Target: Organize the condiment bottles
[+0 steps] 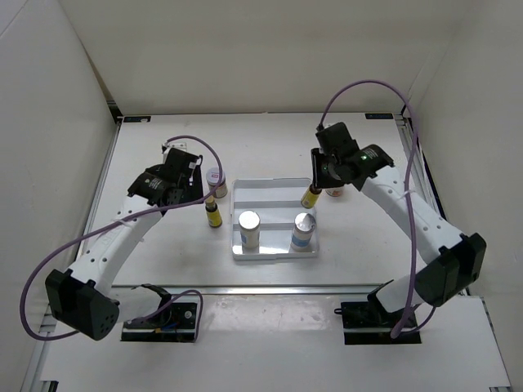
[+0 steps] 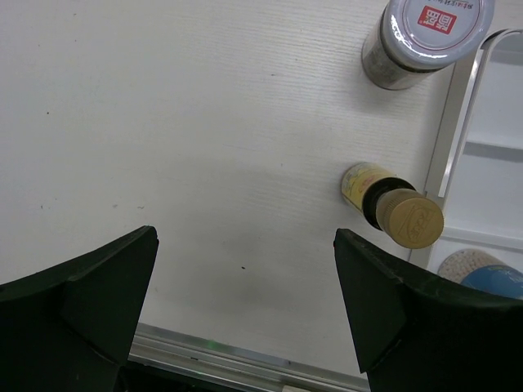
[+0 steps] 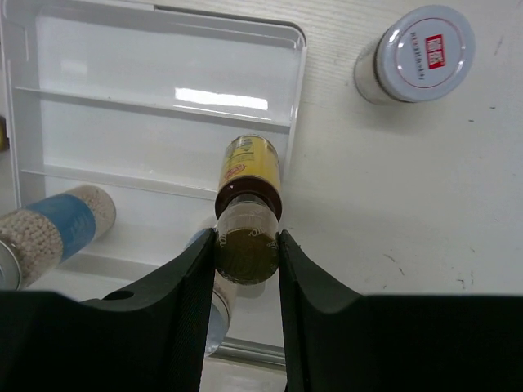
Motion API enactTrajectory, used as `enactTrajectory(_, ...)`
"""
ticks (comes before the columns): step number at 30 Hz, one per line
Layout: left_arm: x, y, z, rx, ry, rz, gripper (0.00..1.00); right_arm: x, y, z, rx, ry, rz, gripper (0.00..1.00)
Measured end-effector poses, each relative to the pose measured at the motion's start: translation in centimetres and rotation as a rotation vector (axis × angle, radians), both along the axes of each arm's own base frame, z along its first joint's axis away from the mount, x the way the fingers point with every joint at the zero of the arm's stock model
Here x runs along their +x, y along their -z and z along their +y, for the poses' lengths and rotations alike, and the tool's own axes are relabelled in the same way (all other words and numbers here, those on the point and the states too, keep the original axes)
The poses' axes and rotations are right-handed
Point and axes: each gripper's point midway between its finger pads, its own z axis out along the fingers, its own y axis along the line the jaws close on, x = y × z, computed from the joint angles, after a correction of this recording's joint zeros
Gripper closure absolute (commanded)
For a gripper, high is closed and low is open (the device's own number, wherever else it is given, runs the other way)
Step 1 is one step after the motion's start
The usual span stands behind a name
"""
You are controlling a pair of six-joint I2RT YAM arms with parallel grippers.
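Nearest, low in the top view, two silver-capped bottles stand in the bottom compartment of the tray (image 1: 270,189): left silver-cap (image 1: 248,229) and right silver-cap (image 1: 304,231). Next come two yellow bottles. The free yellow bottle (image 1: 213,214) is upright on the table just left of the tray. The held yellow bottle (image 3: 252,167) is pinched at its dark cap by the right gripper (image 3: 248,245) at the tray's right edge. The left gripper (image 2: 245,269) is spread wide, holding nothing. Farthest are two jars: left jar (image 1: 214,175), and right jar (image 1: 335,193), partly hidden by the right gripper.
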Motion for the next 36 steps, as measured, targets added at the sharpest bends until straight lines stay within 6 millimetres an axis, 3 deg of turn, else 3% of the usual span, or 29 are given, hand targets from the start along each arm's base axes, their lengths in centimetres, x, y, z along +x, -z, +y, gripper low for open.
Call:
enactTrajectory(8,0.0,0.2,-0.1,0.003,0.009,0.011,0.00,0.8,4.2,1.6,-0.032,-0.037,0.084,1.00)
enactTrajectory(10,0.1,0.2,-0.2,0.002,0.014,0.011,0.00,1.0,5.0,1.8,-0.040,-0.038,0.101,0.93)
enactTrajectory(13,0.0,0.3,-0.4,-0.005,0.025,0.017,0.00,1.1,6.1,1.9,-0.052,-0.037,0.125,0.64)
enactTrajectory(15,0.1,0.5,-0.7,-0.012,0.037,0.024,0.00,1.2,6.4,1.9,-0.056,-0.036,0.131,0.28)
enactTrajectory(21,0.4,1.7,-2.0,-0.046,0.081,0.079,0.00,1.7,5.8,1.7,-0.062,-0.009,0.104,0.01)
enactTrajectory(26,1.5,0.0,-3.3,-0.087,0.108,0.044,0.00,1.9,3.9,1.2,-0.053,0.014,0.052,0.01)
enactTrajectory(30,2.6,-1.3,-4.8,-0.112,0.144,0.004,0.00,1.5,1.0,0.6,-0.018,0.026,-0.022,0.01)
enactTrajectory(32,2.9,-0.9,-5.8,-0.114,0.166,0.012,0.01,1.2,-0.2,0.3,-0.002,0.031,-0.055,0.01)
enactTrajectory(36,3.1,1.6,-7.4,-0.110,0.201,0.094,0.08,0.9,-1.4,-0.2,0.011,0.038,-0.085,0.01)
